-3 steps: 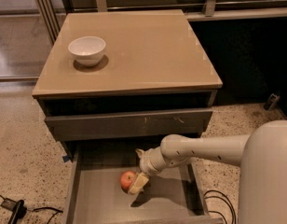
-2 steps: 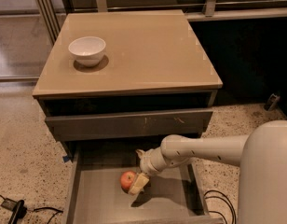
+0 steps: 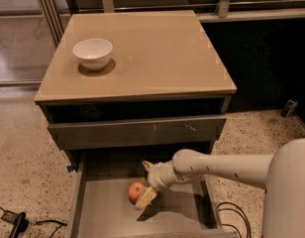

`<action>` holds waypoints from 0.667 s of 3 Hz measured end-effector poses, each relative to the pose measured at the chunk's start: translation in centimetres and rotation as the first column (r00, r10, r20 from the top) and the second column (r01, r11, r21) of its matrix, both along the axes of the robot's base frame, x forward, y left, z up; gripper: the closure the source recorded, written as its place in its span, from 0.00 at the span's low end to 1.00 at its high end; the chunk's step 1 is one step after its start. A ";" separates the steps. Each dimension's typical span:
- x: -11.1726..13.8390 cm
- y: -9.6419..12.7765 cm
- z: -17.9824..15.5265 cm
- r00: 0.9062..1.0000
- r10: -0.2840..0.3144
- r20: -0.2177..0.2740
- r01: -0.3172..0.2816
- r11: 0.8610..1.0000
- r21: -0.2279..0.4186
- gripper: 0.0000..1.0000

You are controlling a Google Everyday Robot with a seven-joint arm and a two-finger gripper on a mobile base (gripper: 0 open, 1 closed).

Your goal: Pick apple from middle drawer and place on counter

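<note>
On my far left a black plug and cable (image 3: 11, 219) lie on the speckled floor. Next comes the white bowl (image 3: 93, 52), upright near the left rear part of the counter (image 3: 157, 58), the tan top of the dark cabinet. Below it I see the grey drawer front (image 3: 137, 131), scratched and closed. Under that, the middle drawer (image 3: 105, 209) is pulled out. The apple (image 3: 135, 191) rests on the drawer's smooth grey floor, about midway across.

Just right of the apple is the gripper (image 3: 144, 183), down inside the drawer. Its fingers stand wide apart, one above the fruit and the pale lower finger (image 3: 145, 198) right against the apple's near side. I read nothing as clamped. The white arm (image 3: 222, 165) runs off rightward to the robot's body (image 3: 291, 192).
</note>
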State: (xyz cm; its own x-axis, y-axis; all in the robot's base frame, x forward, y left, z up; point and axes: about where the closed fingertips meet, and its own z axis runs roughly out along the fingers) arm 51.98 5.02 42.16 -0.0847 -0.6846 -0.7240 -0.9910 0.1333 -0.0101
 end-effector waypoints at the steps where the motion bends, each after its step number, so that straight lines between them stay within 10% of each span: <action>1: -1.8 1.2 -0.7 0.999 0.039 0.009 -0.039 0.999 0.029 0.00; 2: -3.8 2.2 -1.8 0.997 0.074 0.008 -0.075 0.996 0.044 0.00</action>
